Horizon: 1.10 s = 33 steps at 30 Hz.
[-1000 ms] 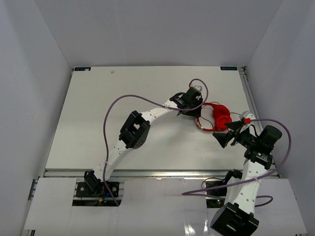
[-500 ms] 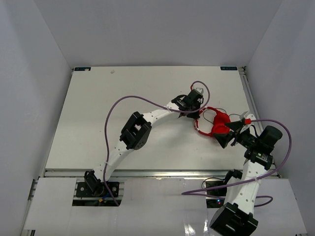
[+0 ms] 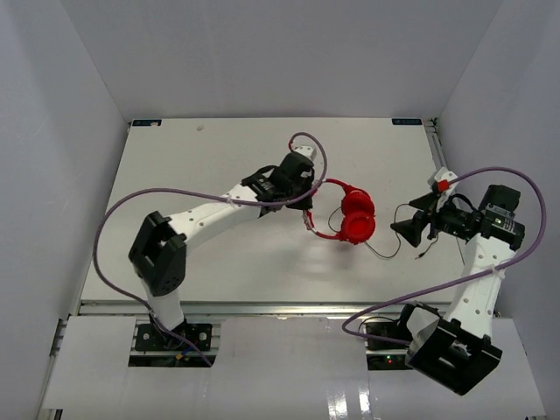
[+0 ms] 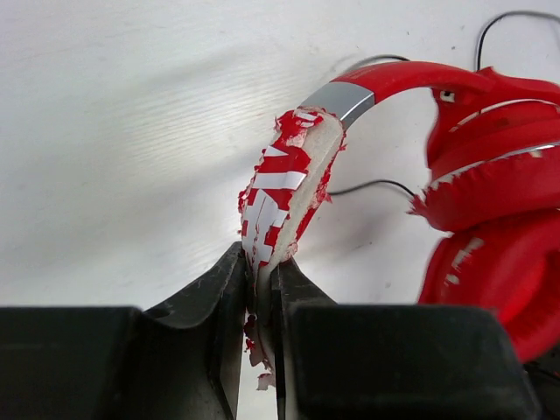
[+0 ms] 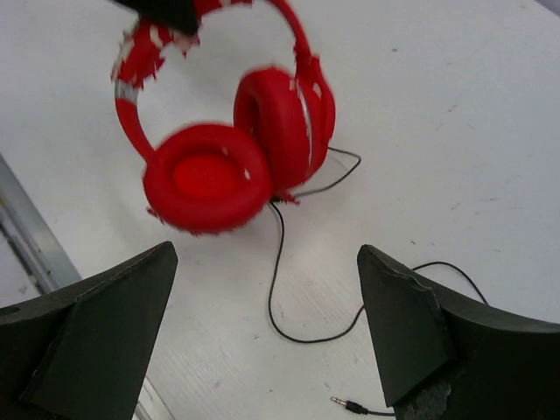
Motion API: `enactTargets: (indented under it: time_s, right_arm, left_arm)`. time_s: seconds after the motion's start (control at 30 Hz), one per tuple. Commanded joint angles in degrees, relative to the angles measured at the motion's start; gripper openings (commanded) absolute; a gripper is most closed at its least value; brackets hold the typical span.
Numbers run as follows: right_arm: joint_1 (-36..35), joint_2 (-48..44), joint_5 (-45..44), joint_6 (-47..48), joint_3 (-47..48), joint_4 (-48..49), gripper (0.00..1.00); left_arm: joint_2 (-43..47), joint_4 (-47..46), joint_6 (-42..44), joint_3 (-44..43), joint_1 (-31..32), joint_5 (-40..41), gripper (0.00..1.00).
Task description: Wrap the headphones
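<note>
The red headphones (image 3: 352,216) hang over the middle right of the table, earcups together, worn headband arching left. My left gripper (image 3: 306,213) is shut on the flaking headband (image 4: 282,197); the earcups (image 4: 494,201) fill the right of the left wrist view. The thin dark cable (image 3: 382,251) trails right from the earcups. In the right wrist view the headphones (image 5: 229,157) lie ahead, the cable (image 5: 278,284) curls below them and its plug (image 5: 353,406) rests by the right finger. My right gripper (image 3: 407,229) is open and empty, right of the earcups.
Purple robot cables (image 3: 179,196) loop over the left arm and the right arm (image 3: 490,179). The table's metal front rail (image 3: 262,306) runs along the near edge. White walls enclose the table on three sides.
My left gripper has pulled the headphones left, away from the right gripper. The right arm has risen a little, its gripper still open, and the cable now trails across the table.
</note>
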State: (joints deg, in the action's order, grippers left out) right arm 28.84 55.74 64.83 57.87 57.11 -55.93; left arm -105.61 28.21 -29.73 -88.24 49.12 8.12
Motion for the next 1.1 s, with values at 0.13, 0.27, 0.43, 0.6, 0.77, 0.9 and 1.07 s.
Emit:
enactTargets:
  time_s: [0.13,0.27,0.43,0.6,0.77,0.9,1.07]
  right_arm:
    - [-16.0,1.8,-0.9,23.8,1.0,-14.4,0.9]
    - [-22.7,0.2,0.9,17.4,-0.8,-4.8,0.9]
    - [-26.5,-0.5,2.0,2.5,-5.3,13.4,0.9]
    - [-27.6,-3.3,0.9,-18.3,-13.6,38.3,0.9]
    - [-29.8,-0.2,-0.6,-29.7,-17.1,54.7,0.9]
    - [-32.9,6.3,0.0,-42.5,-18.4,68.8,0.9]
    - [-39.7,13.5,0.7,-48.7,-17.6,75.9,0.9]
  left_arm:
    - [25.2,-7.0,-1.8,19.1,-3.4,-0.5,0.0]
    - [33.0,-4.8,-1.1,22.0,-3.9,-0.5,0.0]
    - [38.9,-2.0,-1.3,21.8,-4.1,-0.4,0.0]
    - [43.0,0.0,-2.2,21.4,-4.1,-2.8,0.0]
    - [44.7,1.3,-2.7,18.8,-4.1,-4.5,0.0]
    - [44.6,2.0,-3.5,15.7,-4.1,-5.9,0.0]
    - [43.7,2.4,-5.1,10.8,-4.1,-7.0,0.0]
